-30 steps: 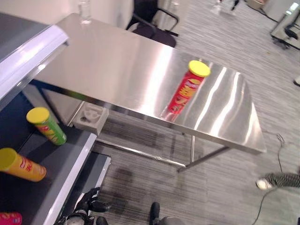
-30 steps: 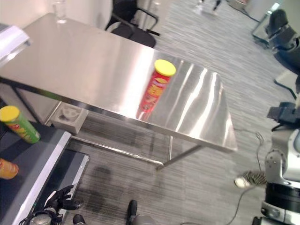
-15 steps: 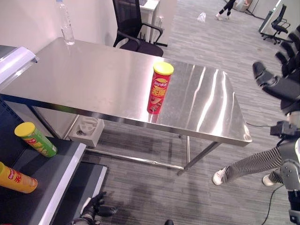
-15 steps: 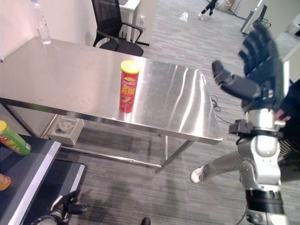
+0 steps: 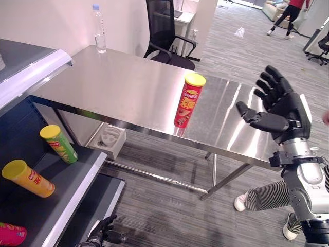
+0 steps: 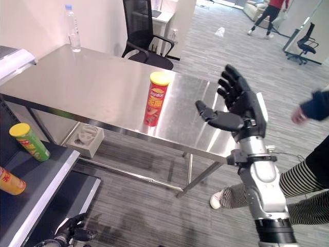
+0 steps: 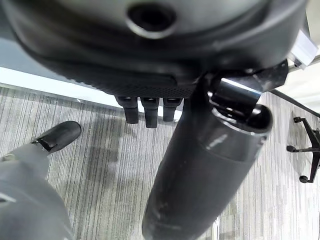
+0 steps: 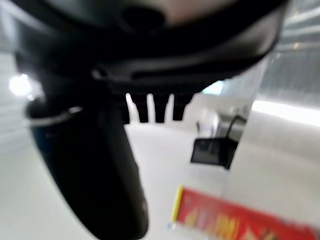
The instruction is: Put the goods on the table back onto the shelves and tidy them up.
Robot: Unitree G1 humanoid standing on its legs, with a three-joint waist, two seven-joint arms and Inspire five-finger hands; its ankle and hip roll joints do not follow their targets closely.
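A red chip can with a yellow lid point(image 5: 187, 100) stands upright near the front edge of the steel table point(image 5: 123, 82); it also shows in the right wrist view point(image 8: 235, 220). My right hand point(image 5: 277, 110) is raised to the right of the can, open with fingers spread, a short way apart from it and holding nothing. My left hand point(image 5: 103, 237) hangs low near the floor beside the shelf, its fingers relaxed and empty. On the dark shelf point(image 5: 77, 180) stand a green can point(image 5: 58, 143), an orange can point(image 5: 26, 178) and a pink can point(image 5: 10, 234).
A clear water bottle point(image 5: 98, 36) stands at the table's far corner. A black office chair point(image 5: 167, 31) is behind the table. A person's striped legs point(image 5: 267, 195) are by my right arm, and a person's hand point(image 6: 300, 114) shows there too. A grey moulded block point(image 5: 109, 141) lies under the table.
The camera has moved, so the whole scene shifted. My right hand has come down and left, closer to the red can, still open.
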